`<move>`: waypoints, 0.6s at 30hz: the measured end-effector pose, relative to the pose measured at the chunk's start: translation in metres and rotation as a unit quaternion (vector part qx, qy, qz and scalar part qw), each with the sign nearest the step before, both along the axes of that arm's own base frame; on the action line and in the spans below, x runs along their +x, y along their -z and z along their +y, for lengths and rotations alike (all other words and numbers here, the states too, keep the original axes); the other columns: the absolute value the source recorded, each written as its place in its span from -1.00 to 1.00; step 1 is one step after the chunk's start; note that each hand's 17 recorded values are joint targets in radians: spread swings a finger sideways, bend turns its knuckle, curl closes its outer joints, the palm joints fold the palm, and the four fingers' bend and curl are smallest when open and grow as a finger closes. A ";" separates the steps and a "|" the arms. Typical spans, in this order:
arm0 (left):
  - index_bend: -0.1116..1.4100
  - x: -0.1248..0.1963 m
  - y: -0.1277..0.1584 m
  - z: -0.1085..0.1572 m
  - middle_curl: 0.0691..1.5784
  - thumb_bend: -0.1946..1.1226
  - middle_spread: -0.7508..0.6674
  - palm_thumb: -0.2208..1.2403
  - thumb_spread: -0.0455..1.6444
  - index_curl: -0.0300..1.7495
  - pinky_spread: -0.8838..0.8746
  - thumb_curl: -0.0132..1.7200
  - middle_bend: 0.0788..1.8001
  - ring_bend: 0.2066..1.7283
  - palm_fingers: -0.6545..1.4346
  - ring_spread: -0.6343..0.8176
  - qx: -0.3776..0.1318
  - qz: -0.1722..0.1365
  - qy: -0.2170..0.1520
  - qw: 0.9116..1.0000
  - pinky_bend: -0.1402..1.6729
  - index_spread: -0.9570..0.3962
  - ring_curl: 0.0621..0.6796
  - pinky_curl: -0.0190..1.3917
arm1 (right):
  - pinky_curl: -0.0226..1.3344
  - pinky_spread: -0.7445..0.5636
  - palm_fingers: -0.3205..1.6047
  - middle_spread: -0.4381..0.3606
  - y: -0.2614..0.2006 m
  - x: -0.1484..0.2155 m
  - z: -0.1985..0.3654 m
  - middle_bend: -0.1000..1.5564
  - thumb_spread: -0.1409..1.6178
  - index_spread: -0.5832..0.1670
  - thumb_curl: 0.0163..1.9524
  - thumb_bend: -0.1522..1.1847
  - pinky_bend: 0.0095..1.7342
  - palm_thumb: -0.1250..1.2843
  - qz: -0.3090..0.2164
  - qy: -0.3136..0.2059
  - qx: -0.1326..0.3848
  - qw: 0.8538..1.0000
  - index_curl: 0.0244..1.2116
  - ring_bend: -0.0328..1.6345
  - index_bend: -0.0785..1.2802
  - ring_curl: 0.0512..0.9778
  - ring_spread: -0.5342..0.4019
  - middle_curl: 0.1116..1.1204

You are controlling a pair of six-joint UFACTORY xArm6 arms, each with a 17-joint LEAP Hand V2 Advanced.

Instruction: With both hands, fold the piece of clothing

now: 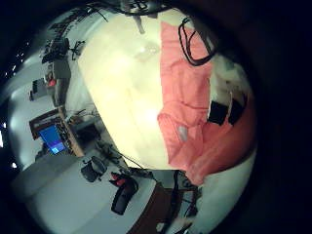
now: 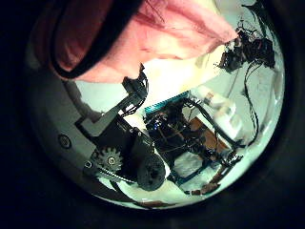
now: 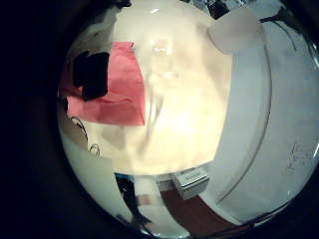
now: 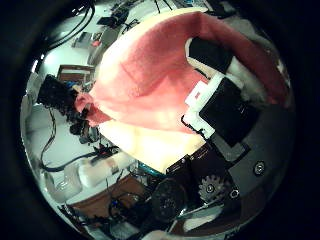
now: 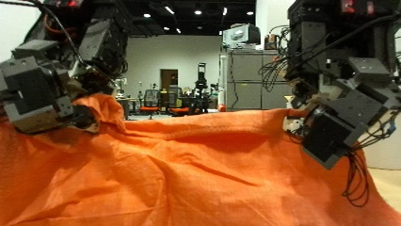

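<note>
A pale, cream-coloured table [image 1: 117, 88] is seen in the palm views, and part of its top is covered by an orange piece of clothing [image 5: 188, 169] spread over it. The rest of the tabletop is left bare beside the cloth.

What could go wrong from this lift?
1. The left hand and right hand each hold only an edge of the orange cloth, so one edge could slip out and drop.
2. The cloth sags between the hands, so the fold may land uneven on the table.
</note>
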State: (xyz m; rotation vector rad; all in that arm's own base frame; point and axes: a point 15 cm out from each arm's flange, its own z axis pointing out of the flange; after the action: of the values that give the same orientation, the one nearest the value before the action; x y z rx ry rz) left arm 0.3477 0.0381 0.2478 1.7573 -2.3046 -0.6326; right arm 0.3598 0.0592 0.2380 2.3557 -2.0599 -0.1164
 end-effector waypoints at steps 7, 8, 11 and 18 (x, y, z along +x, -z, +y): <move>-0.47 0.037 0.029 -0.005 0.05 -0.73 -0.62 0.23 0.33 0.56 -0.69 -0.40 0.14 0.42 0.70 -0.75 -0.005 -0.011 0.017 1.000 0.50 -0.66 0.50 -0.18 | 0.51 -0.23 0.40 -0.43 0.026 0.036 0.008 0.57 0.49 -0.17 -0.48 -0.79 0.37 0.71 0.027 -0.002 -0.004 1.000 0.50 0.62 0.74 0.70 -0.40 0.70; -0.47 0.043 0.032 -0.006 0.05 -0.73 -0.62 0.23 0.33 0.56 -0.69 -0.40 0.14 0.42 0.70 -0.75 -0.005 -0.015 0.017 1.000 0.50 -0.66 0.50 -0.18 | 0.52 -0.23 0.40 -0.44 0.027 0.042 0.009 0.57 0.50 -0.17 -0.48 -0.80 0.37 0.69 0.028 -0.002 -0.004 1.000 0.50 0.63 0.74 0.70 -0.40 0.71; -0.49 0.055 0.039 -0.005 0.05 -0.75 -0.62 0.20 0.32 0.57 -0.69 -0.40 0.14 0.43 0.70 -0.75 -0.001 -0.019 0.020 1.000 0.50 -0.66 0.51 -0.18 | 0.55 -0.24 0.38 -0.44 0.037 0.055 0.011 0.57 0.51 -0.17 -0.48 -0.80 0.36 0.64 0.035 0.000 -0.006 0.999 0.51 0.63 0.74 0.71 -0.40 0.72; -0.50 0.081 0.050 0.004 0.03 -0.77 -0.63 -0.05 0.30 0.53 -0.70 -0.48 0.12 0.38 0.66 -0.76 0.022 -0.018 0.029 0.999 0.42 -0.65 0.47 -0.20 | 0.54 -0.28 0.34 -0.44 0.051 0.083 0.012 0.53 0.53 -0.18 -0.53 -0.80 0.30 0.50 0.017 0.003 -0.005 1.000 0.47 0.59 0.66 0.69 -0.41 0.69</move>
State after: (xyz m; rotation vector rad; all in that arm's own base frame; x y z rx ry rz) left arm 0.4283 0.0425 0.1979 1.7399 -2.3924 -0.6702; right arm 0.4429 0.0709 0.1867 2.3256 -2.0467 -0.1435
